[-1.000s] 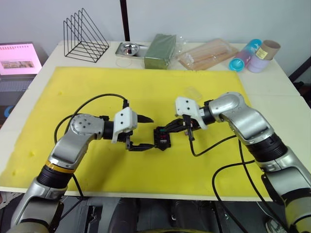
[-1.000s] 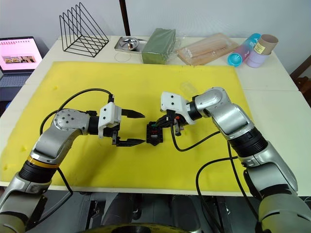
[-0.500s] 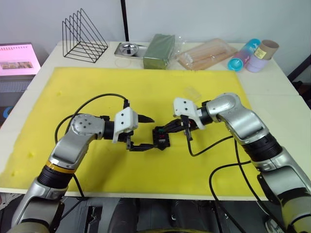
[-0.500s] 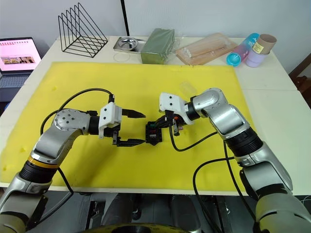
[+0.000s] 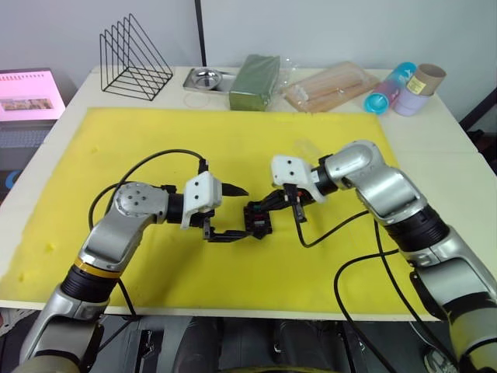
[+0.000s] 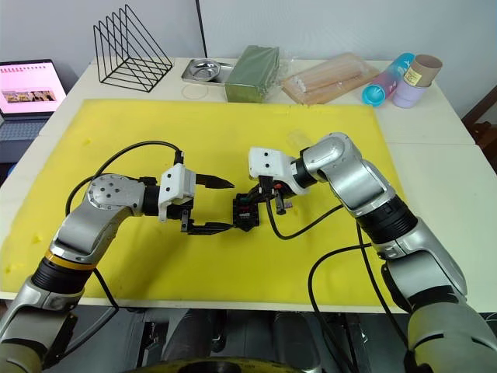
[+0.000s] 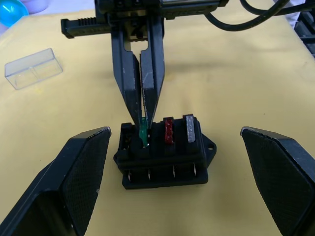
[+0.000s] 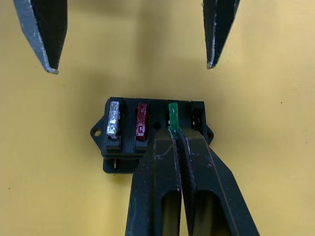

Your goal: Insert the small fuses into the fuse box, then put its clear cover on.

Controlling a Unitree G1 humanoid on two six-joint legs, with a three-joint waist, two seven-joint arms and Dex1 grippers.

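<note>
From the head view, your fuse box point(image 5: 258, 220) sits mid-surface between both claws. In the left wrist view, the left claw point(image 7: 182, 182) is spread wide. In the right wrist view, your right claw point(image 8: 178, 140) pinches the green fuse point(image 8: 173, 114) (third slot, half-seated): press it home, then release.
</note>
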